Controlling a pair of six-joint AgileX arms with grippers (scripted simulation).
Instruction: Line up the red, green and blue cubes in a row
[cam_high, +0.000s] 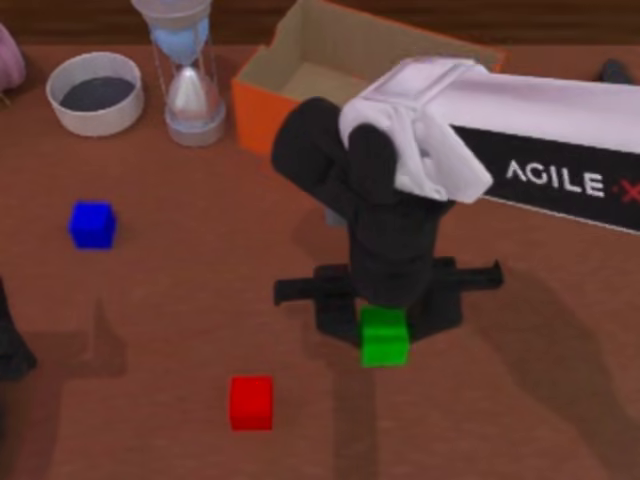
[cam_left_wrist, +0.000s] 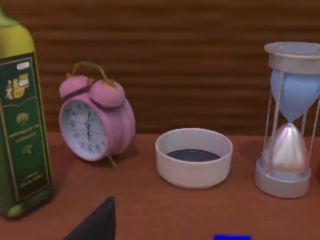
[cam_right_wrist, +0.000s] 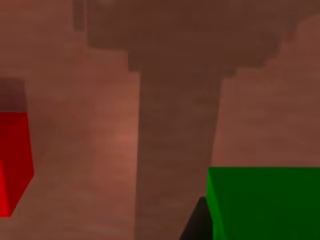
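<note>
**Right arm over the green cube, row not yet formed**

Top view: right gripper sits just below centre of the frame, pointing straight down, with the green cube poking out from under its lower edge. Right wrist view shows the cube filling the lower right corner with a dark finger right against its side. Likely gripped, or just being set down or picked up; how wide the jaws stand is hidden by the wrist body, so can't tell. The straight-down approach makes sense for a small cube on a flat table.

Red cube lies lower left of the green one, near but apart, on the table. Blue cube is far off at mid-left, well apart from both. Red and green sit roughly side by side along the bottom; blue looks like the one still out of line.

Left gripper: only a dark tip shows at the bottom of the left wrist view, arm parked at the left edge, state can't tell. Its camera faces the clutter along the upper edge: bottle, pink alarm clock, white bowl, hourglass. Orange shoebox sits top centre behind the right arm.
</note>
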